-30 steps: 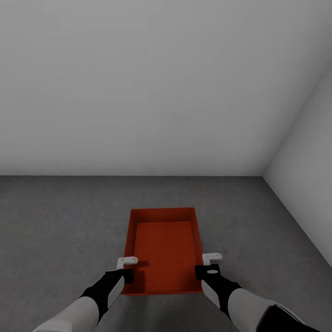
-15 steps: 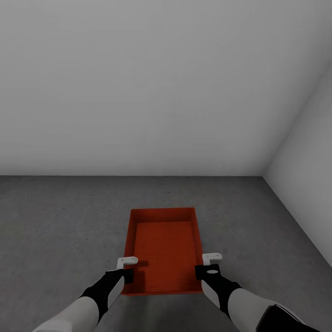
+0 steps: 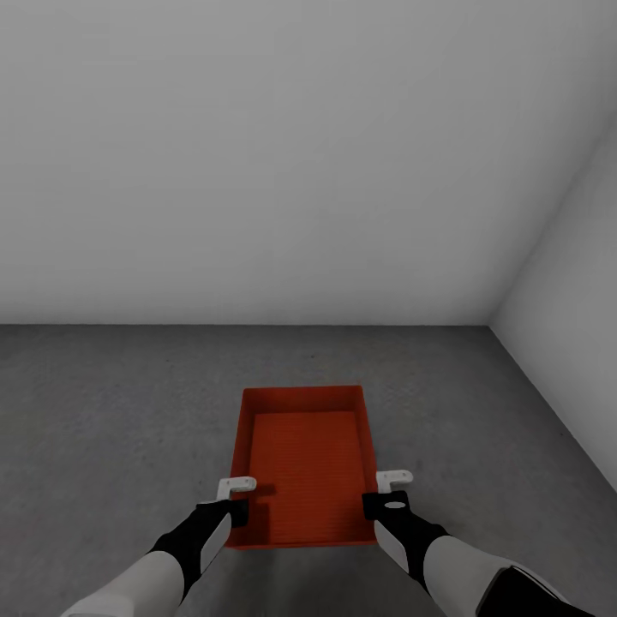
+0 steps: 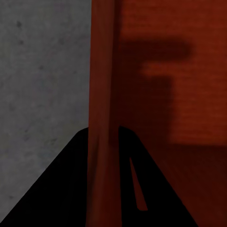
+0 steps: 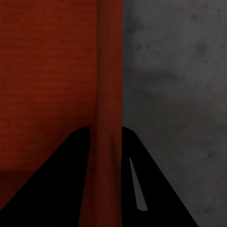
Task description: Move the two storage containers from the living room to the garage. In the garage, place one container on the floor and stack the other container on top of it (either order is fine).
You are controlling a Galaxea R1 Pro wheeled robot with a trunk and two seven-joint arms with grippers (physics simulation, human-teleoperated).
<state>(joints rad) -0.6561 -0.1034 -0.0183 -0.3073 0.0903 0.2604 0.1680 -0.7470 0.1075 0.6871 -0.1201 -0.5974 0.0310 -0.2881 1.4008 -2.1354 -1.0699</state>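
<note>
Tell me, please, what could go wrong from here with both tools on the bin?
1. The left tool and right tool each pinch only a thin side wall of the bin, near its close end; the far end may sag or slip if lifted.
2. Whether the bin rests on the floor is unclear; opening now might drop it.
3. Only one bin is seen here, so stacking remains undone.

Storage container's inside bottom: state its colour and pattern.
Orange-red with fine ribbed lines on the storage container, clearest in the head view.
</note>
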